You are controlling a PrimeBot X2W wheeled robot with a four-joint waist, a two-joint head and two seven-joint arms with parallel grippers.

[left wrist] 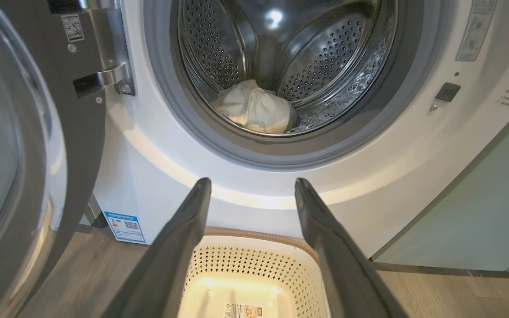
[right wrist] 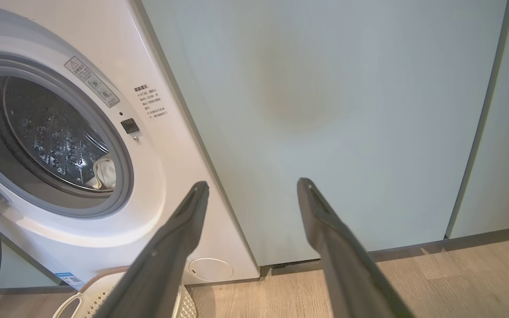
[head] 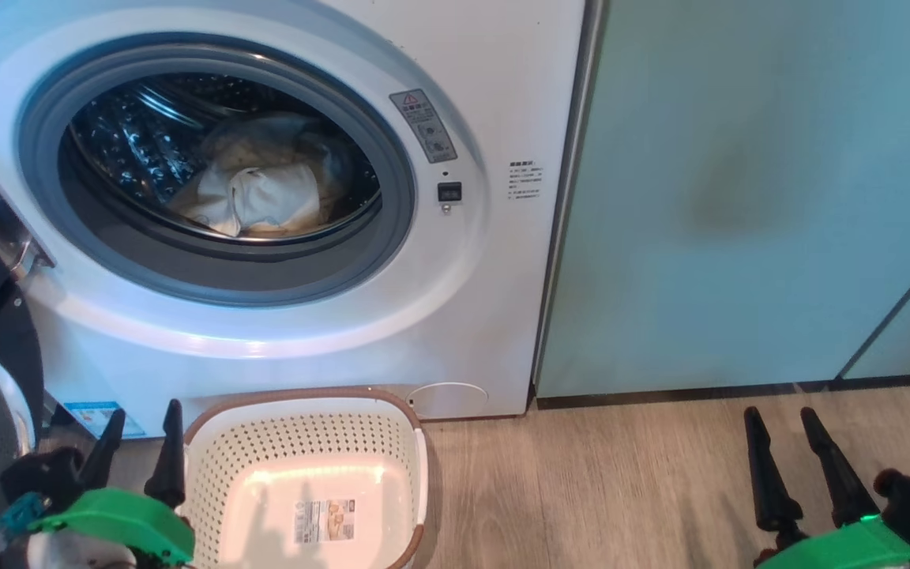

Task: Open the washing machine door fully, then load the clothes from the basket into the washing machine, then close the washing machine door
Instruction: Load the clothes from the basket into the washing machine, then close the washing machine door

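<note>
- We note the washing machine door [left wrist: 77, 145] swung wide open on its metal hinge [left wrist: 108, 75]; it stands out from the left side of the round opening, glass bowl at its centre
- The washing machine [head: 455, 316] shows its grey rubber ring and the perforated steel drum [left wrist: 325, 57] behind it
- The clothes [head: 265, 194] lie in a cream and pale yellow heap at the bottom of the drum, behind the rubber ring
- The basket [head: 210, 474] sits on the wood-look floor [head: 581, 490] just in front of the machine, below the opening; we see its white bottom with a printed label [head: 325, 520]
- Left gripper [head: 145, 411]: released, fingers spread, gripping nothing; it hangs at the basket's left side, pointing toward the machine, and in its own wrist view the fingers frame the basket's far rim
- Right gripper [head: 779, 412]: released as well, fingers apart and gripping nothing; it is well to the right of the basket, above the floor, pointing at the pale green cabinet [head: 739, 197] beside the machine
- A small blue sticker [left wrist: 124, 226] sits at the machine's lower left corner, near the foot of the open door
</note>
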